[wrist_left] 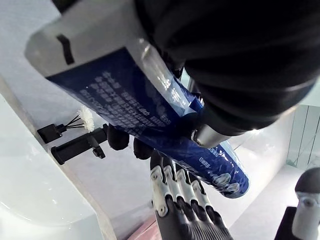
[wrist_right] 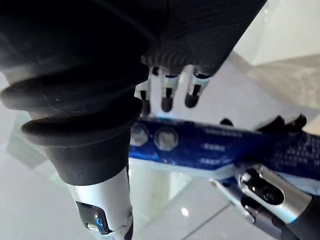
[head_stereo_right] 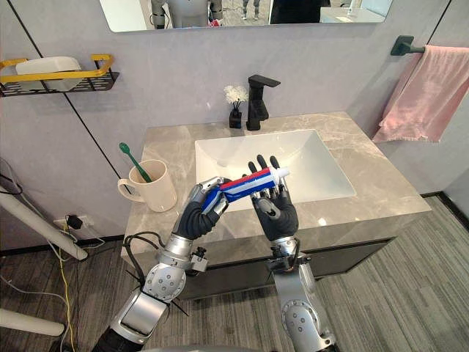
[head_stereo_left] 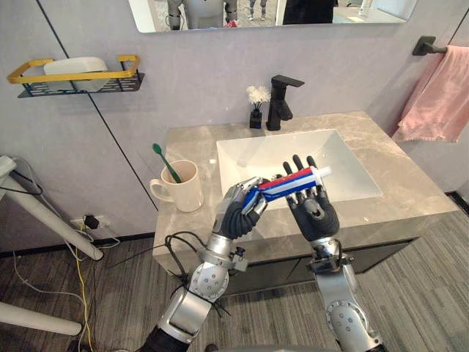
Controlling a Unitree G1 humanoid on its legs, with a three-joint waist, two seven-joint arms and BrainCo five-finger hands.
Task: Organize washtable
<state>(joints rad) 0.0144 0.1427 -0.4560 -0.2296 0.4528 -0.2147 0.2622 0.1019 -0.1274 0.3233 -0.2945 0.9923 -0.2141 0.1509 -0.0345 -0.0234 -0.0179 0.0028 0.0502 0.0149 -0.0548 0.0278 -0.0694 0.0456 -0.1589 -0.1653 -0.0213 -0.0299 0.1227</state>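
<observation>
A: Where's the tube (head_stereo_left: 287,183)?

B: In the air between the two hands, over the front edge of the basin (head_stereo_left: 293,158). It's striped red, white and blue and tilted, with the white cap on the higher end, towards the robot's right

A: Who has hold of it?

B: The left hand (head_stereo_left: 238,209). Its fingers and thumb are curled tight round the flat, crimped end, and its wrist view shows the blue side of the tube running out from under that grip

A: And the right hand (head_stereo_left: 314,209)?

B: Spread open, fingers straight and pointing up. The cap end of the tube lies across them and the dark tips show above it. Nothing is curled round the tube on that side

A: What's on the counter (head_stereo_left: 410,198)?

B: A cream mug (head_stereo_left: 182,187) to the left of the basin with a green brush (head_stereo_left: 165,162) leaning in it, head up. It stands apart from both hands. At the back, a black tap (head_stereo_left: 282,103) with a small dark vase (head_stereo_left: 256,110) of white flowers just beside it

A: The wall?

B: A pink towel (head_stereo_left: 440,95) hangs on the right, a black and yellow shelf (head_stereo_left: 77,75) is on the left, and a mirror (head_stereo_left: 271,11) hangs above the tap
</observation>
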